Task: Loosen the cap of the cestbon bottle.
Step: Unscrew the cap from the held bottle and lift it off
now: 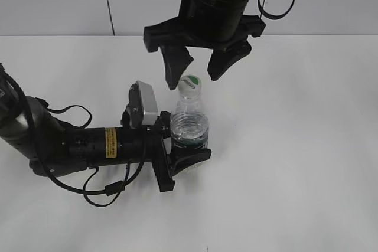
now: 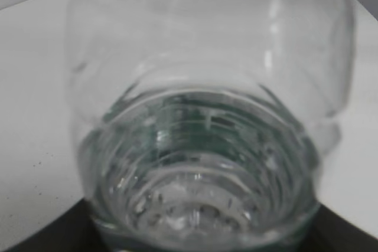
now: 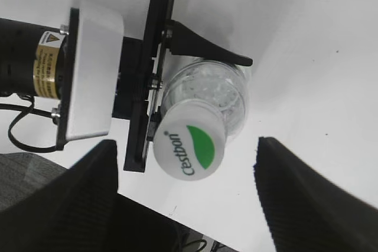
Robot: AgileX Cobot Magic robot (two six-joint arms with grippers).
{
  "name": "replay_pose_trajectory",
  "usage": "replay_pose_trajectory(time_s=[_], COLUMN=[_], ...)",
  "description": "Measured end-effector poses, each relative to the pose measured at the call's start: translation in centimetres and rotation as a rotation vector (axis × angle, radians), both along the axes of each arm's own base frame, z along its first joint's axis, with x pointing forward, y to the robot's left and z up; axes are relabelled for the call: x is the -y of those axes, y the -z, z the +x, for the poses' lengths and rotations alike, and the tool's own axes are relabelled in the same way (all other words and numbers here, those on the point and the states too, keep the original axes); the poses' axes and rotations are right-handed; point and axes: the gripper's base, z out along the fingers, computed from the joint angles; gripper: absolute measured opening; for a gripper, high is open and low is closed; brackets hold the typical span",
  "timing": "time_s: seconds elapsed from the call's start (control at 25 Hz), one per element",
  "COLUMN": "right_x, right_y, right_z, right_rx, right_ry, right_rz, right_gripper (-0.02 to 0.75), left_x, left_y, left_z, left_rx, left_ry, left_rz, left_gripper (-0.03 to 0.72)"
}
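Observation:
The clear cestbon bottle [image 1: 189, 123] stands upright on the white table, its dark green label low on the body. My left gripper [image 1: 186, 149] is shut on its lower body from the left; the bottle [image 2: 201, 122] fills the left wrist view. The white cap [image 1: 190, 84] with a green leaf mark sits on the neck. My right gripper [image 1: 199, 66] hangs open just above the cap, one finger on each side, not touching it. In the right wrist view the cap [image 3: 190, 146] lies between the two dark fingers [image 3: 186, 199], about midway.
The left arm [image 1: 88, 143] lies along the table at the left with its grey wrist camera [image 1: 145, 105] and loose cables [image 1: 100, 190]. A grey wall runs behind the table's far edge [image 1: 71, 35].

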Motion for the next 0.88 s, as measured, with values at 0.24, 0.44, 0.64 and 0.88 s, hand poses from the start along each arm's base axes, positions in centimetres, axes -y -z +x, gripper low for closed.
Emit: replay_pose_trajectory(time_s=[0.24,0.44,0.64,0.88], right_x=[-0.2,-0.4,-0.4,-0.4], right_y=[1.1,1.6,1.6,1.6], right_z=[0.4,0.6,0.6,0.6], right_rx=[-0.012,-0.020,-0.016,-0.008], right_ry=[-0.001,-0.006,-0.016,-0.053], right_rz=[-0.024,-0.034,-0.037,-0.039], right_gripper=[0.545,0.545,0.486,0.296], left_x=[0.0,0.0,0.0,0.0], left_y=[0.0,0.0,0.0,0.0], left_z=[0.0,0.0,0.0,0.0], left_rx=[0.000,0.000,0.000,0.000], left_ry=[0.000,0.001,0.001,0.001], left_rz=[0.000,0.000,0.000,0.000], left_gripper=[0.412,0.412,0.412,0.412])
